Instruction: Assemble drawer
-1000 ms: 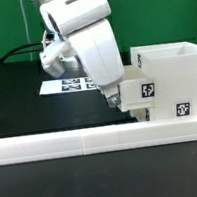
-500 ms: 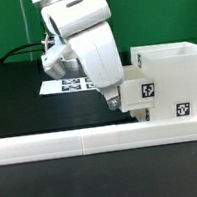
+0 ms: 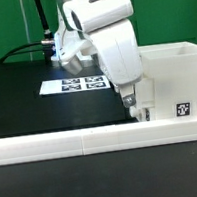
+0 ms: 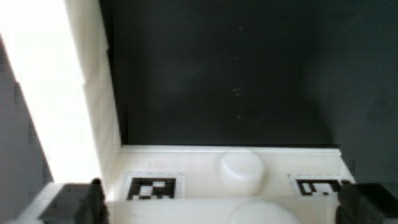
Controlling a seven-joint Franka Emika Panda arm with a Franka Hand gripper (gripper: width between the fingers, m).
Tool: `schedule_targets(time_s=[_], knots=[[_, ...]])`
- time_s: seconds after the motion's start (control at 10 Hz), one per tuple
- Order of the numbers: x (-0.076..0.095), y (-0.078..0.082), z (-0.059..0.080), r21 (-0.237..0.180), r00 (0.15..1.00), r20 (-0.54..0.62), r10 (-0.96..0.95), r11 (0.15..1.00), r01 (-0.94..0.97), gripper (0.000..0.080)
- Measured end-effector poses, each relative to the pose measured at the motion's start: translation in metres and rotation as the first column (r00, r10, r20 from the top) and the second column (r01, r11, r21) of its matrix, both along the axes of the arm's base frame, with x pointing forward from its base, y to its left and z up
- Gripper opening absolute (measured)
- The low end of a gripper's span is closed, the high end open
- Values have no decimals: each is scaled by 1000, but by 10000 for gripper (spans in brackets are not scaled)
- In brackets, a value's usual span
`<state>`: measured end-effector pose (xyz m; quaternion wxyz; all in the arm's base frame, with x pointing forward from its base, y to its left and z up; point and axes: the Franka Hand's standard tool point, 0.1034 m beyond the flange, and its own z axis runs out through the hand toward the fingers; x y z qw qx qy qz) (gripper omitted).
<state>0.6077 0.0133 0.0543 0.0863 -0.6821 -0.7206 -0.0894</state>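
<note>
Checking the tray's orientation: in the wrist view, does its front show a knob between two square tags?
Yes, the tray front shows a rounded white knob with a black-and-white tag on either side.

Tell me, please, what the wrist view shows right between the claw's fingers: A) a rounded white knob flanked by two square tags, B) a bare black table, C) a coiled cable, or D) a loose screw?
A: the tray's knob sits between two tags, ahead of the claw.
</note>
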Motion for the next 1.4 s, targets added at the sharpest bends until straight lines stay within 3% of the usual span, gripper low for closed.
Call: schedule_targets(time_s=[0.7, 1.4], knots=[[0, -6, -2, -16, 1000, -6, 3, 1000, -3, 649], [3, 23, 1, -30, 999, 0, -33, 999, 33, 649]])
